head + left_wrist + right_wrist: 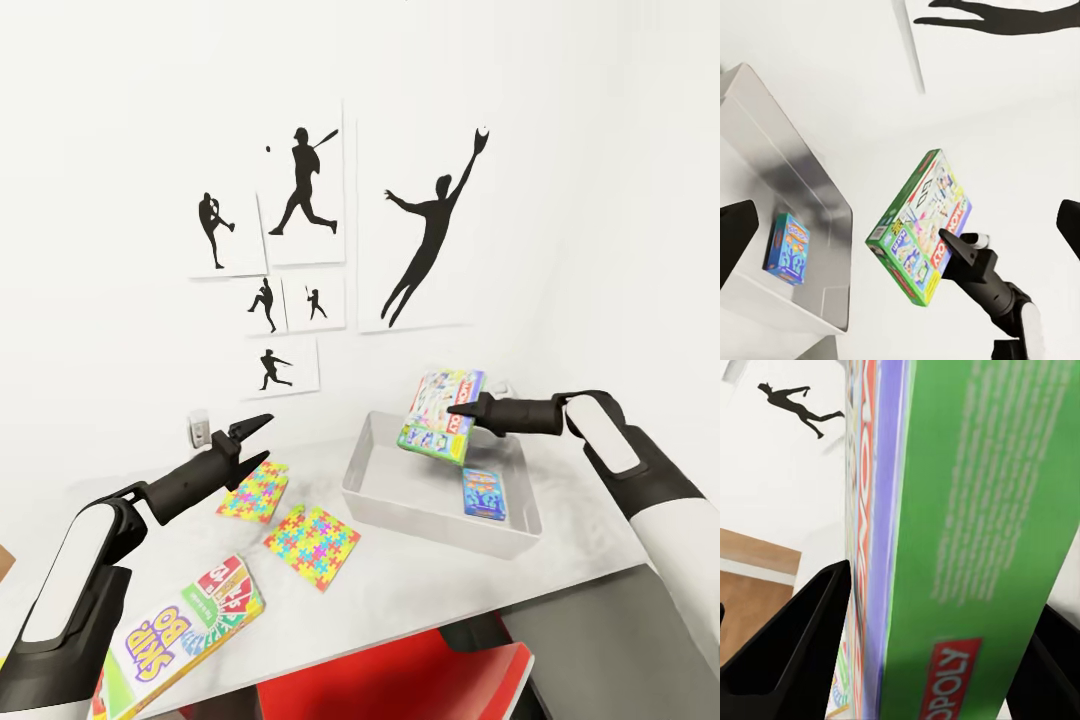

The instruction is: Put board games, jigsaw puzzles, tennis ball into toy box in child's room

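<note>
On the table, at its near left corner, the yellow, green and red board game box reads "SKIP-BO" in big yellow letters. The white-and-green box clamped in my right gripper shows a red band with the white letters "OPOLY" on its green side; in my left wrist view another red band, on its front cover and partly covered by the finger, reads as "MONOPOLY". Its finer print, and the lettering on the small blue box in the toy box, I cannot read.
</note>
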Controlling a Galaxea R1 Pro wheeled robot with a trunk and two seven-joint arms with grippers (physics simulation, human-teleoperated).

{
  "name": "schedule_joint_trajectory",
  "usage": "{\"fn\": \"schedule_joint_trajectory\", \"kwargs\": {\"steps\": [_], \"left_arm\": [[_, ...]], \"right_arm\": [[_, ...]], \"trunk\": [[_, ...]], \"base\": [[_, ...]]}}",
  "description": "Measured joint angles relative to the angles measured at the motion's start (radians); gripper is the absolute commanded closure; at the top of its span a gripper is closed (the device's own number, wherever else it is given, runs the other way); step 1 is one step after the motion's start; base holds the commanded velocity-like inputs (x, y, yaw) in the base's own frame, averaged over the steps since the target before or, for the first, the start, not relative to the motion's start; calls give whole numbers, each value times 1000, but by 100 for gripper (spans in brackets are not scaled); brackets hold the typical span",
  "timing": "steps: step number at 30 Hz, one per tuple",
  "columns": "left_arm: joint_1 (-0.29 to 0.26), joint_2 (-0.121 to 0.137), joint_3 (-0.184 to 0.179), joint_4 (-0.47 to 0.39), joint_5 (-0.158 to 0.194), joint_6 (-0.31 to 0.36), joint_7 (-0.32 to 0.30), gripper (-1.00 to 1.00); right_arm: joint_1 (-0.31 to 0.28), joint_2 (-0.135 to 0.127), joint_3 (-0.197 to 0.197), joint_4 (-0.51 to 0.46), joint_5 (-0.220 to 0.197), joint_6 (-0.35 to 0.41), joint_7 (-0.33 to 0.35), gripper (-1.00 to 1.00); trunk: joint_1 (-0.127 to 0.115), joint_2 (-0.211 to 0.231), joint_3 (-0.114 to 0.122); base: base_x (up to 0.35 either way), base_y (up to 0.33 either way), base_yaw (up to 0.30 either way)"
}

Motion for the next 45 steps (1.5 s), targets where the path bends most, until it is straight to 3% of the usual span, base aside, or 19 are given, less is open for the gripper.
{"fn": "schedule_joint_trajectory", "kwargs": {"steps": [9,45], "left_arm": [[0,1,0,0,1,0,1,-100],[8,1,1,0,1,-3,-1,-100]], "right_arm": [[-4,-2,18,-32,-2,0,-1,100],[-19,7,21,-36,0,0,-4,100]], "trunk": [[0,0,1],[0,0,5]], "base": [[0,0,-36],[0,19,-15]]}}
